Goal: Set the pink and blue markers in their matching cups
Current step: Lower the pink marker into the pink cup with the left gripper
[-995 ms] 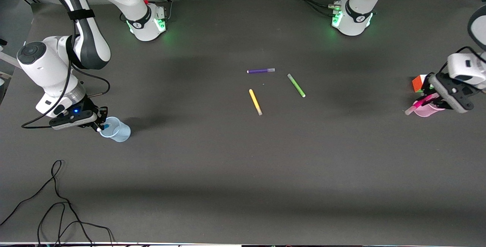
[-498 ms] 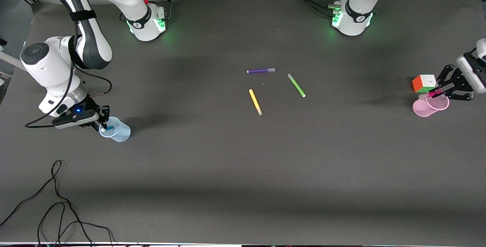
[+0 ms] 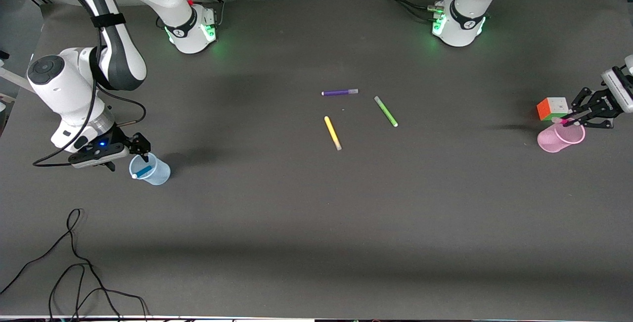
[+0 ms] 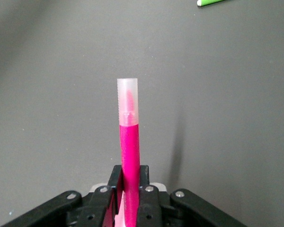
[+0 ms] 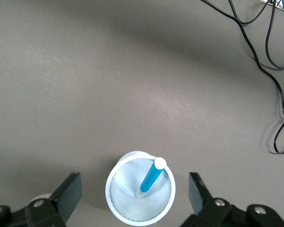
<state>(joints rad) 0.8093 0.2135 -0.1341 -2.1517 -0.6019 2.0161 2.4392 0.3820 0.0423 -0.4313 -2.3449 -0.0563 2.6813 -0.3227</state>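
Released since 0.5 s ago: blue marker (image 3: pixel 144 171) now leans inside blue cup (image 3: pixel 151 169).
R gripper (image 3: pixel 129 155) spread wide over it; L gripper (image 3: pixel 573 120) pinches pink marker (image 4: pixel 129 156) above pink cup (image 3: pixel 561 138).

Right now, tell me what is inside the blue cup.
The blue cup holds the blue marker, leaning against the rim, its pale end sticking up. Nothing else shows through the open top. The right gripper is over the cup, fingers open, touching neither.
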